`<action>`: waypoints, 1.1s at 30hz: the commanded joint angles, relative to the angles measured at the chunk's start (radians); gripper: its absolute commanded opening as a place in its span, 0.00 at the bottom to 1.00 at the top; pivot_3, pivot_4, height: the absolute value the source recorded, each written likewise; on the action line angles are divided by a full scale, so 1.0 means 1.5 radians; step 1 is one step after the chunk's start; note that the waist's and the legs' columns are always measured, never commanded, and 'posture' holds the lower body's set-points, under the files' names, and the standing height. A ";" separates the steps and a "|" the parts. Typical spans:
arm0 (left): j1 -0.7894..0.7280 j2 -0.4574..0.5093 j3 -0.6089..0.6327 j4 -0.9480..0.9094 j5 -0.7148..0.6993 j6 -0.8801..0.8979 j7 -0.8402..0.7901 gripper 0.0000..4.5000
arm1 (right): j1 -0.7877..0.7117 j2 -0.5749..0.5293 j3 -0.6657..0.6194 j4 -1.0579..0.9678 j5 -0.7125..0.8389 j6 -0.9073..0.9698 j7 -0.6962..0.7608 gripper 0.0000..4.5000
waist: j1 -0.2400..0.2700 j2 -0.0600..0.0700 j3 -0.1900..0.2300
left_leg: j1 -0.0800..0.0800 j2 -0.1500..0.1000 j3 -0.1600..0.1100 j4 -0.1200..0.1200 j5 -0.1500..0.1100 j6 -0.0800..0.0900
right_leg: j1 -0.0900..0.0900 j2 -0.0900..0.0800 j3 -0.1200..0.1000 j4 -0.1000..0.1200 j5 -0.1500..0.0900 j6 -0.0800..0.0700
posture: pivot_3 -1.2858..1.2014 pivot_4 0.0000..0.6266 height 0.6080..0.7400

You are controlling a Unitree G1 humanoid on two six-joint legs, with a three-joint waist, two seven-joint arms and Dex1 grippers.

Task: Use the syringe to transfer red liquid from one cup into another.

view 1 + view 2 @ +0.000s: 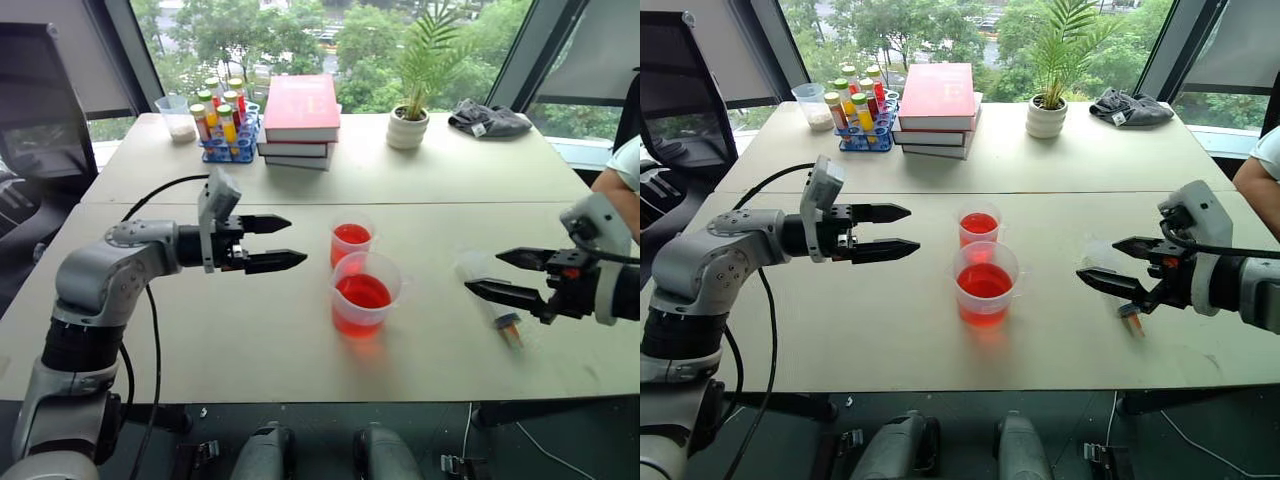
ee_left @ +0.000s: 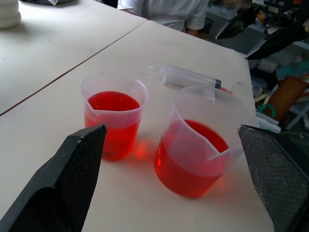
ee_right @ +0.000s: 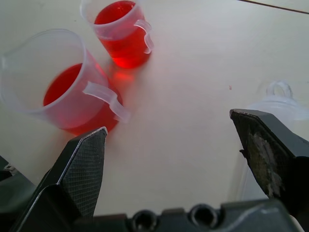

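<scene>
Looking down from the head view: the beaker [image 1: 364,293] and the smaller cup [image 1: 351,241] stand close together at mid-desk [image 1: 250,350], both holding red liquid [image 1: 362,292]. Bare desk lies on either side of them and toward the near edge. The syringe [image 1: 488,295] lies flat to the right, orange tip toward the near edge, well apart from the beaker. The left pincer [image 1: 283,243] hovers left of the cups, spread wide, holding nothing. The right pincer [image 1: 507,274] hangs well above the syringe, fully open — empty. Books [image 1: 299,120], a tube rack [image 1: 226,120] and a potted plant [image 1: 415,80] sit along the far edge.

Left wrist view: both fingers [image 2: 63,188] frame the two cups with a broad gap; the syringe [image 2: 190,77] lies beyond them, near the desk edge.

Right wrist view: fingers [image 3: 79,171] wide apart over bare desk; the beaker [image 3: 63,87] and cup [image 3: 120,31] lie ahead, each handle facing this pincer.
</scene>
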 commanded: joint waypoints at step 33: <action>0.005 -0.029 0.022 -0.032 -0.027 -0.025 0.041 1.00 | -0.333 0.104 0.487 0.464 -0.454 -0.128 0.169 0.30 | -0.001 0.000 0.000 | 0.000 0.000 0.001 0.000 0.000 0.000 | -0.001 0.002 0.000 0.001 0.001 0.002 | 0.52 0.24 1.00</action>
